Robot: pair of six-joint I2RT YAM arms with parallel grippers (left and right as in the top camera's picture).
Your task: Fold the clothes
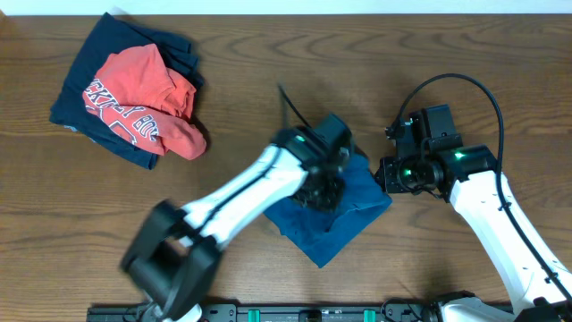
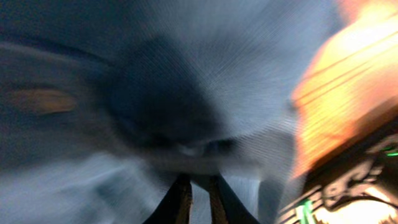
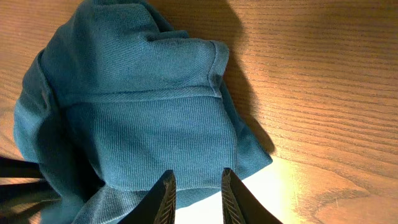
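Observation:
The blue T-shirt [image 1: 344,215] lies bunched in a small folded bundle at the table's middle. My left gripper [image 1: 323,190] is moving above it. In the blurred left wrist view the fingers [image 2: 183,199] stand almost together, their tips in plain view above the blue cloth [image 2: 186,106], with no clear hold on the shirt. My right gripper [image 3: 196,175] stands open at the shirt's right hem [image 3: 186,106], with cloth behind the fingertips and nothing pinched. The red tee [image 1: 143,98] lies crumpled on the navy garment [image 1: 85,85] at the back left.
Bare wood table [image 1: 447,63] surrounds the bundle. My two grippers are close together over the shirt's right side, and the right arm [image 1: 500,215] reaches in from the front right. The left arm [image 1: 232,197] crosses the table's front middle.

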